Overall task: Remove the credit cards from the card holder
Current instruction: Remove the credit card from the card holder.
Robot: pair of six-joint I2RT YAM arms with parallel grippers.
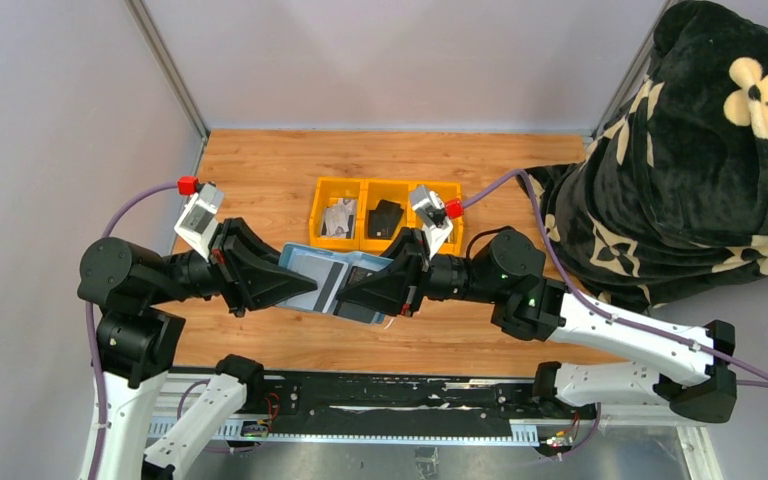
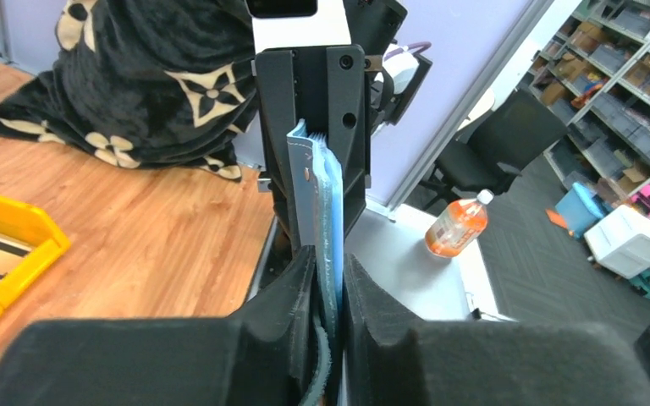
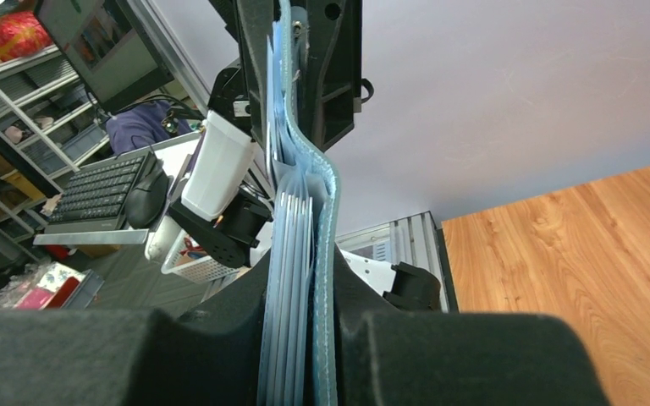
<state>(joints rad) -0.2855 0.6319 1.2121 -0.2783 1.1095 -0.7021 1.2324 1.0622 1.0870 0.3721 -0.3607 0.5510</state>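
While the left gripper (image 2: pixel 328 275) and right gripper (image 3: pixel 300 288) each clamped the blue-grey folding card holder (image 1: pixel 335 268), thin pale cards (image 3: pixel 292 245) apparently sat inside, unextracted.

Both arms reach inward over the table's near half, left gripper (image 1: pixel 311 289) facing right gripper (image 1: pixel 349 296), each clamped on the holder (image 1: pixel 318 268).

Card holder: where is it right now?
Top view, centre: the card holder is clamped between the left gripper and right gripper, on the arms' side of the yellow tray.
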